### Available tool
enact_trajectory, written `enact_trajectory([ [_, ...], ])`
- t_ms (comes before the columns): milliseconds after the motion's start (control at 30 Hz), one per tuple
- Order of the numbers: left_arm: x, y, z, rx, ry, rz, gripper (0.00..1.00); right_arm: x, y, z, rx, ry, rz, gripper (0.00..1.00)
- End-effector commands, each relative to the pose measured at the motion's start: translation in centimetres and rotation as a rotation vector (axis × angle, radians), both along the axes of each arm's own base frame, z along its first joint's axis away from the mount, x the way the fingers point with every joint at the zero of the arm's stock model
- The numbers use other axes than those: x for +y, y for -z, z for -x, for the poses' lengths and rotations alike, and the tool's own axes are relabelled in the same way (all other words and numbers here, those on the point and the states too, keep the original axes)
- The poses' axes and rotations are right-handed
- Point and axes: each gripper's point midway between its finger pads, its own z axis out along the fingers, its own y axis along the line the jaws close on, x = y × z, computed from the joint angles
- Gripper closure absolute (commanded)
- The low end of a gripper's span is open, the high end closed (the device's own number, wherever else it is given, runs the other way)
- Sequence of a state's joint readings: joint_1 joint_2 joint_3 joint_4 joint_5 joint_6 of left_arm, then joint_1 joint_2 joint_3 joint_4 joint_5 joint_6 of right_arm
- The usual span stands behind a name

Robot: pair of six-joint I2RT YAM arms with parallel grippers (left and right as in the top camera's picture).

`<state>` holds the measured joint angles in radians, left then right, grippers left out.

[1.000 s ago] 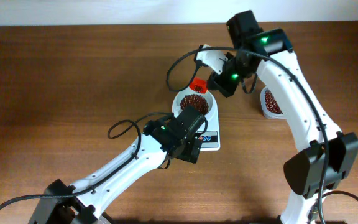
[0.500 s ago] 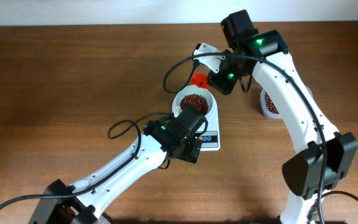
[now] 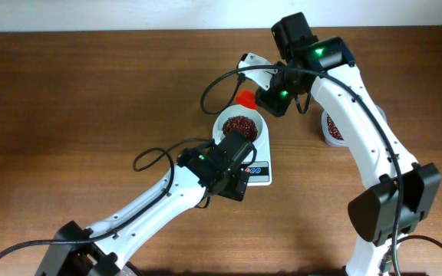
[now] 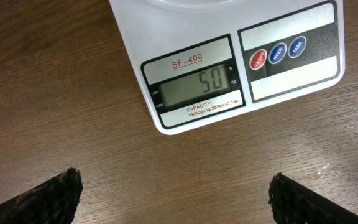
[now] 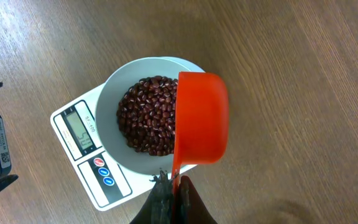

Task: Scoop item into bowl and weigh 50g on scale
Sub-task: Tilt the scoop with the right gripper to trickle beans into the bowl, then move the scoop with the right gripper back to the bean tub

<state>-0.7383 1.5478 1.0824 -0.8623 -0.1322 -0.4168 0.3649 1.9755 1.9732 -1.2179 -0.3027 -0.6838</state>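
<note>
The white bowl (image 5: 114, 93) sits on the white scale (image 5: 126, 183) and holds a heap of dark red-brown beans (image 5: 148, 121); bowl and beans also show in the overhead view (image 3: 240, 125). The scale's display (image 4: 194, 86) reads 50. My right gripper (image 5: 175, 180) is shut on the handle of an orange-red scoop (image 5: 201, 118), held tilted on its side over the bowl's right rim; it shows in the overhead view (image 3: 245, 97). My left gripper (image 4: 176, 196) is open and empty, low over the wood just in front of the scale (image 4: 185, 31).
A clear container of beans (image 3: 334, 127) stands on the table to the right of the scale, partly hidden by the right arm. The left arm's wrist (image 3: 229, 165) covers the scale's front left part in the overhead view.
My right gripper has hardly moved and still holds the orange-red scoop over the bowl's rim. The left arm has not moved.
</note>
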Motion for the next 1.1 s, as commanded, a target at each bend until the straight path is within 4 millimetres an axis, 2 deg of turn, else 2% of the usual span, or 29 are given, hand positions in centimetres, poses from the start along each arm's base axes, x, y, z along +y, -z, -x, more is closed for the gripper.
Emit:
enact_trajectory([
  [0,0.1,0.0,0.0,-0.007,-0.015,-0.004,0.01,0.3,-2.3,0.1,-0.051,0.008,-0.019,0.96],
  [67,0.1,0.0,0.0,-0.007,-0.015,-0.003,0.01,0.9,-2.0,1.8,0.000,-0.034,-0.020,0.96],
  [100,0.1,0.0,0.0,-0.007,-0.015,-0.004,0.01,0.1,-1.6,1.8,-0.016,-0.026,0.050,0.96],
  [167,0.1,0.0,0.0,-0.007,-0.015,-0.004,0.01,-0.3,-1.6,0.6,-0.053,0.028,0.077,0.96],
  [267,0.1,0.0,0.0,-0.007,-0.015,-0.004,0.01,0.2,-1.9,0.1,-0.057,0.068,0.040,0.96],
  [333,0.1,0.0,0.0,-0.007,-0.015,-0.004,0.01,-0.2,-2.2,-0.6,-0.055,0.136,0.015,0.96],
  [467,0.1,0.0,0.0,-0.007,-0.015,-0.004,0.01,-1.0,-3.1,-1.1,0.048,0.236,-0.157,0.96],
  [633,0.1,0.0,0.0,-0.007,-0.015,-0.004,0.01,-6.9,-5.4,-1.9,0.245,0.416,-0.465,0.96],
  [733,0.1,0.0,0.0,-0.007,-0.015,-0.004,0.01,-13.3,-5.1,-2.7,0.269,0.592,-0.489,0.96],
  [800,0.1,0.0,0.0,-0.007,-0.015,-0.003,0.01,-17.8,-3.8,-3.1,0.277,0.738,-0.462,0.96],
  [900,0.1,0.0,0.0,-0.007,-0.015,-0.004,0.01,-22.5,-0.8,-2.0,0.334,0.919,-0.384,0.96],
  [1000,0.1,0.0,0.0,-0.007,-0.015,-0.003,0.01,-24.9,2.6,-0.6,0.386,1.014,-0.287,0.96],
  [1067,0.1,0.0,0.0,-0.007,-0.015,-0.004,0.01,-25.5,4.5,0.0,0.407,1.033,-0.253,0.96],
])
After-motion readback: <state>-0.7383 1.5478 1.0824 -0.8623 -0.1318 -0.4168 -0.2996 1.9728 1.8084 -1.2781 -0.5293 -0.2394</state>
